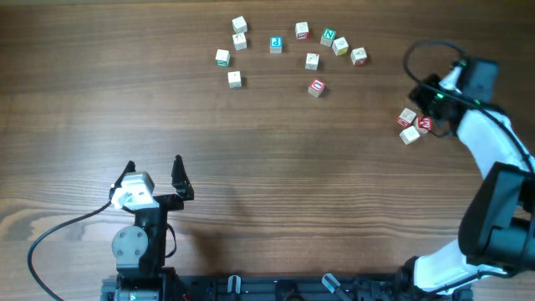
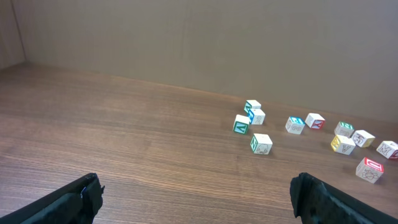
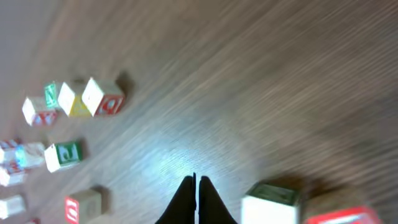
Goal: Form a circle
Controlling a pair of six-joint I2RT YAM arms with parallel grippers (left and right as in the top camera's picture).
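Wrist view showed the right gripper pressed together, empty, only overhead showed all three blocks beside it, left gripper spread apart.

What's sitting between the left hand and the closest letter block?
Nothing: from the left hand to the closest block there is only bare wooden table, as the overhead view shows.

You have a wide bare stretch of table across the middle, between the left arm at the near edge and the scattered letter blocks at the far side. The gaps between those are narrow. At the right, three blocks huddle close beside the right gripper, whose fingers are pressed together.
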